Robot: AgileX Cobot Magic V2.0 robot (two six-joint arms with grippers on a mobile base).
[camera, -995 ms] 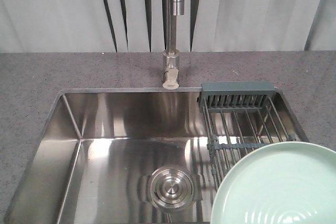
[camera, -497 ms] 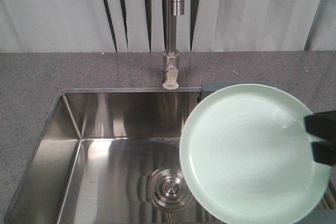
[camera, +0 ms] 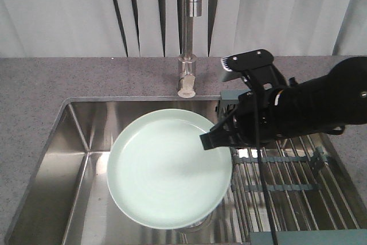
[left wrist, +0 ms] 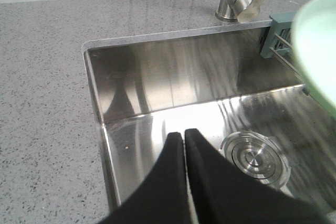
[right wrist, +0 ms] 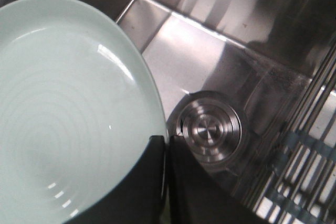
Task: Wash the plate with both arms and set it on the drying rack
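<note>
Spanning the whole scene, the grey speckled worktop [camera: 57, 78] frames the steel sink [camera: 86, 124], and that basin is where the action has moved. The right arm [camera: 309, 104] has swung in from the right, reaching across the drying rack [camera: 292, 170]. A moment ago the rack was hidden under the plate; now its rods show bare. The mint-green plate [camera: 166, 167] has travelled leftward and hangs face-up over the basin, in front of the faucet [camera: 189, 32] and hiding most of the drain [right wrist: 208, 128] from the front. The right pincer [right wrist: 165, 139] is clamped narrowly on the rim at the plate's right edge. The left pincer [left wrist: 182, 134] hovers in front of the sink, fingers pressed together on nothing, apart from the plate. I'd say the washing stage is just opening, and racking comes later.
</note>
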